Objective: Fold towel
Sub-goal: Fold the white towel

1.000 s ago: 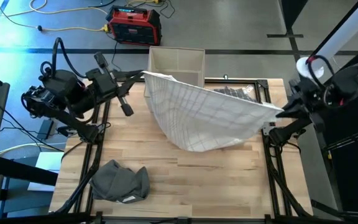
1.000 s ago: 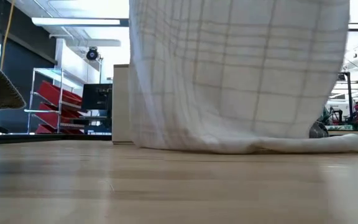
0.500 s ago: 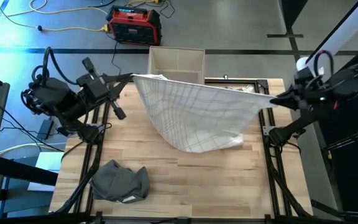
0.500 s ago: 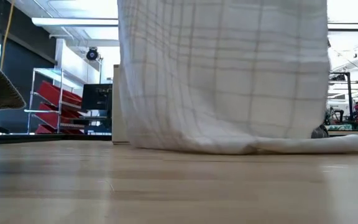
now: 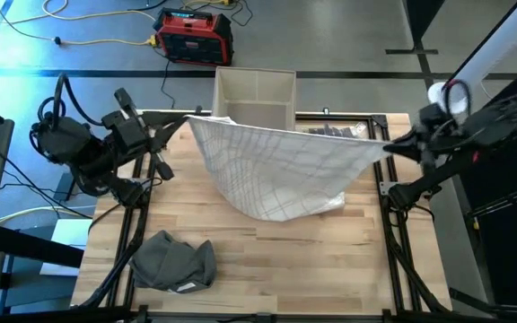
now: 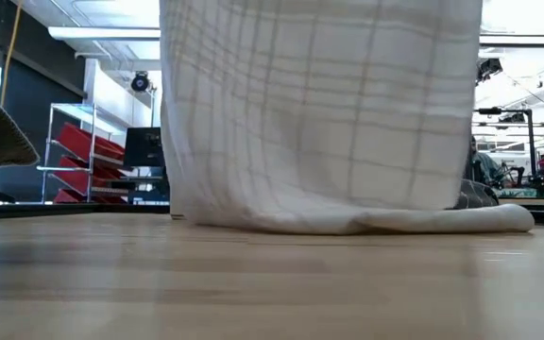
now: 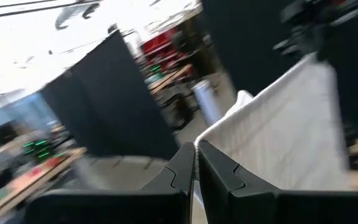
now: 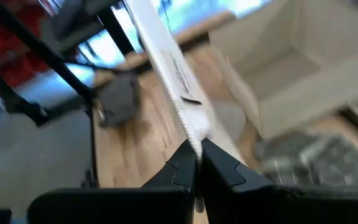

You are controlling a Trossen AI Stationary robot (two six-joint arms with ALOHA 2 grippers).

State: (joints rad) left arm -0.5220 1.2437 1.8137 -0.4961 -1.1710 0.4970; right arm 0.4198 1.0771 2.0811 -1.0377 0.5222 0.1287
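High view shows the left gripper [image 5: 185, 118] with its fingers [image 7: 182, 167] pinched tight on one top corner of the white checked towel [image 5: 281, 166], at the far left of the desk [image 5: 285, 260]. Opposite it, the right gripper [image 5: 389, 144] has its fingers [image 8: 182, 163] clamped just as tight on the other top corner, at the far right edge. Between the two the towel's upper edge is stretched almost straight, and the rest of the cloth hangs down in a rounded belly. From the low view its bottom fold [image 6: 366, 219] rests on the wood, bunched to one side. Behind the towel stands an open beige box [image 5: 255, 92], and a dark mesh-like sheet [image 5: 339, 132] lies just beside that. Well apart, near the front left corner, sits a crumpled grey cloth [image 5: 174, 261]. On the floor beyond the desk is a red and black case [image 5: 194, 36].
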